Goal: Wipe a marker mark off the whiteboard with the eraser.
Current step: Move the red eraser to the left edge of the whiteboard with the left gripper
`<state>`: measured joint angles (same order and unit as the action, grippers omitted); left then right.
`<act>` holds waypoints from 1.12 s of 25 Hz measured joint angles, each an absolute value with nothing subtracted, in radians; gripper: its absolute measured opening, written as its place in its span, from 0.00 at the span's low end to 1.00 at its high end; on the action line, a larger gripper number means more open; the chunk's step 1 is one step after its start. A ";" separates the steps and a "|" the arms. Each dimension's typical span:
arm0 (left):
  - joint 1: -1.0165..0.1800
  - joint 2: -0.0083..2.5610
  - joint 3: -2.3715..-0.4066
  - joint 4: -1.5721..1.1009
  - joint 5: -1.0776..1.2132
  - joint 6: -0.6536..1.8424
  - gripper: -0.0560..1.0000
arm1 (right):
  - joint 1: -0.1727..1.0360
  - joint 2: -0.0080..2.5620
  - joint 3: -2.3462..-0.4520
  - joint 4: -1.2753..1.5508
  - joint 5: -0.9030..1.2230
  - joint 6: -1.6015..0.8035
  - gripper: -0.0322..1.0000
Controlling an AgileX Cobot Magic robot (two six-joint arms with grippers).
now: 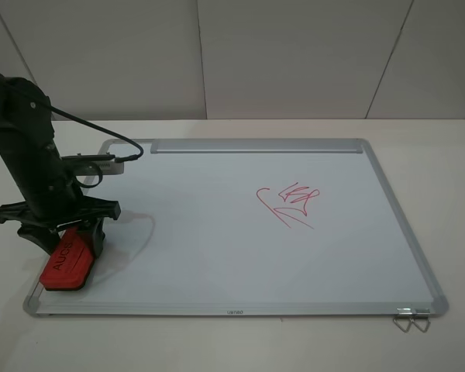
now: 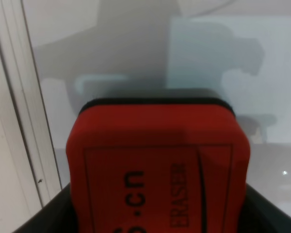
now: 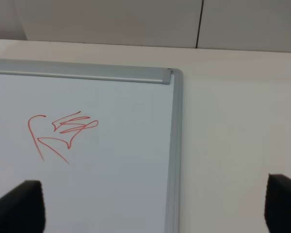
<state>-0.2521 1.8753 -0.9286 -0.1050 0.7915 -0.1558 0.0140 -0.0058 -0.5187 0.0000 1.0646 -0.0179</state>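
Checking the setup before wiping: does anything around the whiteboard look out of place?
Only one thing: wire clip handles stick out past the near right corner of the whiteboard. The eraser sits inside the left gripper.

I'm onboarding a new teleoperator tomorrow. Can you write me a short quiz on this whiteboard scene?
1. True or false: the eraser, held by the left gripper, is touching the marker mark.
2. Multiple choice: seen from the exterior high camera, where on the whiteboard is the eraser? A. near left corner B. far right corner C. centre
3. Fill in: the right gripper is ____ (open or shut).
Key: 1. false; 2. A; 3. open
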 joint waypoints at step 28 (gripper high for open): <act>-0.252 1.872 -0.929 -0.098 0.762 -0.184 0.72 | 0.014 -0.006 -0.519 0.000 1.065 -0.018 0.83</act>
